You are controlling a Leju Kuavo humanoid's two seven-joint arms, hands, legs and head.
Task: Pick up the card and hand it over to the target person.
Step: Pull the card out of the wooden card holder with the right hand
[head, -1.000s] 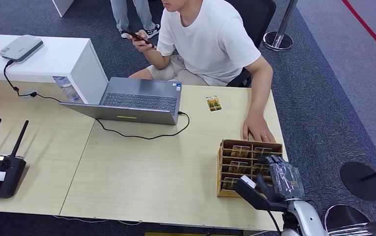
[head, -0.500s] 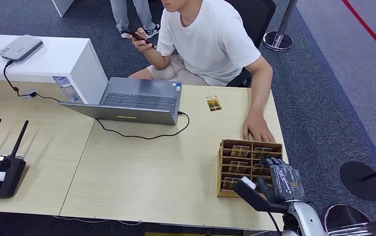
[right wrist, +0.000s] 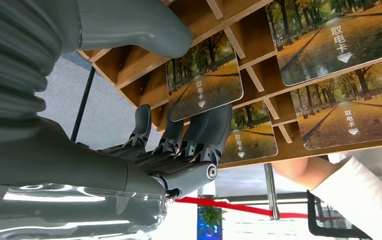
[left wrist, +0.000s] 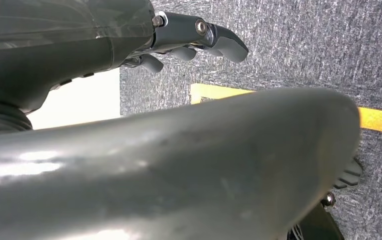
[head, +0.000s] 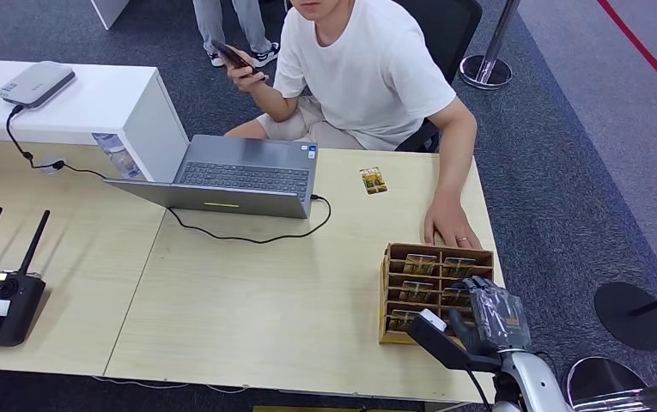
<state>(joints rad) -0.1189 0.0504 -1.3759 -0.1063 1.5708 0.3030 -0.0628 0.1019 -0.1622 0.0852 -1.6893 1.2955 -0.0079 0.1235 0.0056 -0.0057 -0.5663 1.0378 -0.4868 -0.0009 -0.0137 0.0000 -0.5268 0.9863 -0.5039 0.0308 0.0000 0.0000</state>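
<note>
Nearest the robot, at the counter's (head: 307, 292) front right corner, I am holding the right robot hand (head: 492, 313) over the wooden card rack (head: 389, 296). From the right wrist view its fingers (right wrist: 198, 132) are reaching in behind one card (right wrist: 206, 82) with the thumb (right wrist: 129, 22) arching over the rack's frame; whether the card is actually pinched I cannot tell. The left robot hand (left wrist: 198, 37) is hanging by the floor, fingers apart, carrying nothing. I am judging this as the pick step, grasp not yet confirmed. Next I am needing the thumb to close onto the card face, then a straight lift out of its slot without dragging neighbours. Just beyond the rack the person's hand (head: 449, 227) is resting on the counter. Farther back a loose card (head: 374, 180) is lying beside the laptop (head: 239, 176).
</note>
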